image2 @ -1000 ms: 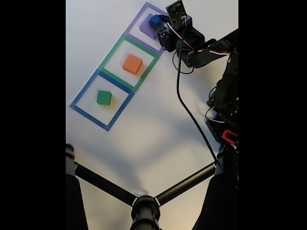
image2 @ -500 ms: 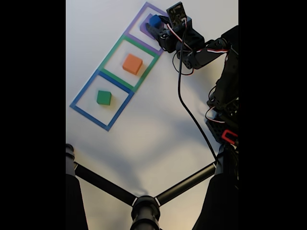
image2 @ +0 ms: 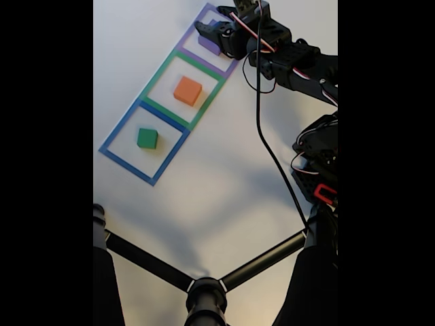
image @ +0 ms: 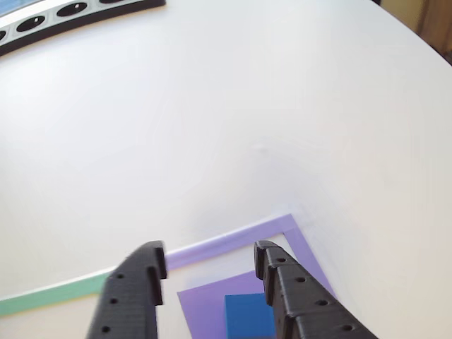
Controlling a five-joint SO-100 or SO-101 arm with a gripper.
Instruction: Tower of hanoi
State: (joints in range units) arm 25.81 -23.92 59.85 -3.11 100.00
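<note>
My tool (image: 208, 256) hangs with its two black fingers apart and nothing between them, above the purple tape square (image: 244, 236). Below it, the small blue cube (image: 248, 316) sits on the flat purple block (image: 205, 304), inside that outline. In the fixed view my tool (image2: 211, 27) is over the top square, the orange block (image2: 187, 90) lies in the green outline (image2: 155, 71), and the green block (image2: 147, 138) lies in the blue outline (image2: 117, 129) on the white tabletop (image2: 224, 176).
</note>
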